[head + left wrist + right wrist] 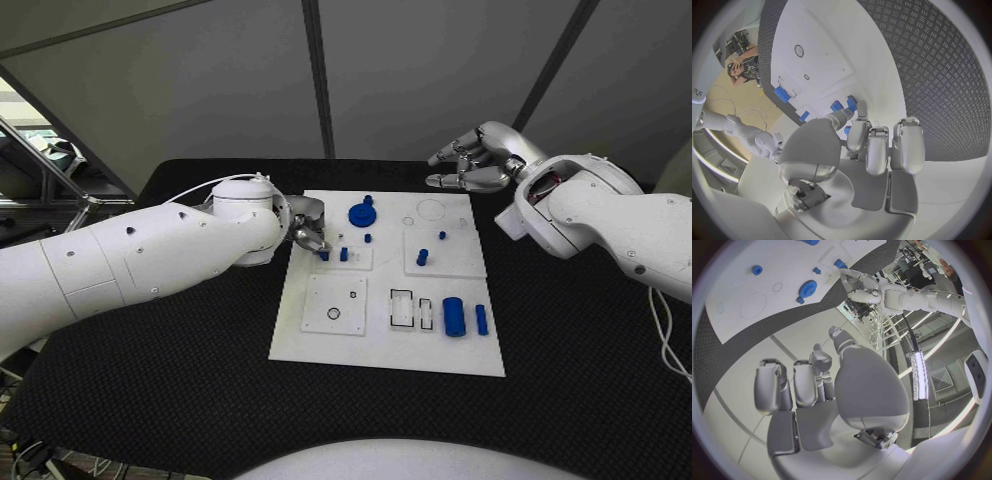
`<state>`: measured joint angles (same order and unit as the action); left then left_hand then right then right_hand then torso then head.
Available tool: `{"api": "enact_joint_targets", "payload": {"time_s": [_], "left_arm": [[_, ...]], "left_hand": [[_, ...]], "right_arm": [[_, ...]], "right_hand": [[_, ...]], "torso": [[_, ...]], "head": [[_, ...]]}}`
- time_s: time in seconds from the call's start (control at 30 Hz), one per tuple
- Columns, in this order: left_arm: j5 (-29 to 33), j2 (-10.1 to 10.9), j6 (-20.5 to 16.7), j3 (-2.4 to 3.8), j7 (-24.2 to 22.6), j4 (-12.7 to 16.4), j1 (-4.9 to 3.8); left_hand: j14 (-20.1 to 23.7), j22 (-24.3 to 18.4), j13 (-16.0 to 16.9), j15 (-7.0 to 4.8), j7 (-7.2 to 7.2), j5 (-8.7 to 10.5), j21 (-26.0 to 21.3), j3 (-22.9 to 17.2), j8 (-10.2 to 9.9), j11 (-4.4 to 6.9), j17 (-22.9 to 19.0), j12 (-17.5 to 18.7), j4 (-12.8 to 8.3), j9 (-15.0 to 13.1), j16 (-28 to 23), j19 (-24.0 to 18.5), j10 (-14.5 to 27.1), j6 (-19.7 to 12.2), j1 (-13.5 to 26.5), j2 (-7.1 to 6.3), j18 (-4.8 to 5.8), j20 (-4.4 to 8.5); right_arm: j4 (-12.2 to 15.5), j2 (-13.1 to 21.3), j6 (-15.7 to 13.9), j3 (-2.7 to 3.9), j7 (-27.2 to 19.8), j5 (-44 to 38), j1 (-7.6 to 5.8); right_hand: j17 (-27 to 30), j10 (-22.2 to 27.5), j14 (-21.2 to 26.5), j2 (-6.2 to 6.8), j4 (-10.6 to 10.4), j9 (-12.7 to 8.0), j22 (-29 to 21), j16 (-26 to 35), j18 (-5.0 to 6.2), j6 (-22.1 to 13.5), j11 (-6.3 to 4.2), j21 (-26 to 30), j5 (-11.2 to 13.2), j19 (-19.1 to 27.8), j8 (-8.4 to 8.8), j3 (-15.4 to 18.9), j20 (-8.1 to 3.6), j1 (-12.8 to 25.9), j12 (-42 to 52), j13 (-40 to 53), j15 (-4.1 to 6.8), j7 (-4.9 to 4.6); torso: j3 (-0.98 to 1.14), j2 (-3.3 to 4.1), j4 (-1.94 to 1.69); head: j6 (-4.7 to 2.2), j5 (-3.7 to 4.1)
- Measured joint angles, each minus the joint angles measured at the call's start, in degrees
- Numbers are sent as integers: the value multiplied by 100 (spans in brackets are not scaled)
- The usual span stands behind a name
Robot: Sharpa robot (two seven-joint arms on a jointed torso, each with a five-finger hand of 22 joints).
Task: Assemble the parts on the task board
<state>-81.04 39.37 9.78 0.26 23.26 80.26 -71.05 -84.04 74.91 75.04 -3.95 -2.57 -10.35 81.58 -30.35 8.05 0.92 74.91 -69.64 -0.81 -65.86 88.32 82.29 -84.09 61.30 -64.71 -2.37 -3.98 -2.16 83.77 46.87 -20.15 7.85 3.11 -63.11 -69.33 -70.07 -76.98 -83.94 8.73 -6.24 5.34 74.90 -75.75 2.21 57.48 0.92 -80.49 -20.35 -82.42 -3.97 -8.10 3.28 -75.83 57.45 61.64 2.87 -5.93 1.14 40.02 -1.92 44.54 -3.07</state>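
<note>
Evidently the left hand (306, 232) pinches a small blue peg (325, 255) at the task board (325, 340)'s nine o'clock edge, probably seating it. The right hand (473, 160), fingers curled on nothing, waits beyond one o'clock.

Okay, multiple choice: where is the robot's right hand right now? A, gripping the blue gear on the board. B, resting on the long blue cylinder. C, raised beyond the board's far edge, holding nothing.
C: the right hand hangs past the task board's far edge, fingers curled, nothing in it.

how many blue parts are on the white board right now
9: a gear and two small parts far-centre, two by the left hand, two centre-right, two cylinders near-right. Others may be hidden.
</note>
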Motion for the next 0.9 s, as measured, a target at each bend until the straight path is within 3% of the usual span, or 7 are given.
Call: {"api": "enact_joint_targets", "payload": {"time_s": [0.1,0.17,0.9], "left_arm": [[58,-3,-16,-1,6,-34,0],[93,-15,-30,-7,14,-47,2],[275,-65,-154,-19,168,-157,22]], "left_hand": [[8,0,0,-29,44,343,0,71,2,38,0,0,186,-22,0,0,12,4,162,8,1,0],[16,0,0,-40,55,440,0,155,4,61,0,1,333,-25,0,1,2,12,216,-18,0,1],[9,0,0,-48,73,714,0,532,4,72,0,1,1006,-50,0,41,-10,116,396,-172,0,41]], "right_arm": [[-1,1,0,0,0,0,0],[-1,1,0,0,0,0,0],[-14,-6,0,0,0,0,0]], "right_hand": [[0,0,0,0,0,0,0,0,0,0,0,0,0,0,0,0,0,0,0,0,0,0],[0,0,0,0,0,0,0,0,0,0,0,0,0,0,0,0,0,0,0,0,0,0],[1,0,0,0,0,0,0,0,0,0,0,0,0,0,0,0,0,-1,0,-1,0,0]], "torso": [[0,0,0],[0,0,1],[0,0,2]], "head": [[5,5],[7,9],[14,7]]}}
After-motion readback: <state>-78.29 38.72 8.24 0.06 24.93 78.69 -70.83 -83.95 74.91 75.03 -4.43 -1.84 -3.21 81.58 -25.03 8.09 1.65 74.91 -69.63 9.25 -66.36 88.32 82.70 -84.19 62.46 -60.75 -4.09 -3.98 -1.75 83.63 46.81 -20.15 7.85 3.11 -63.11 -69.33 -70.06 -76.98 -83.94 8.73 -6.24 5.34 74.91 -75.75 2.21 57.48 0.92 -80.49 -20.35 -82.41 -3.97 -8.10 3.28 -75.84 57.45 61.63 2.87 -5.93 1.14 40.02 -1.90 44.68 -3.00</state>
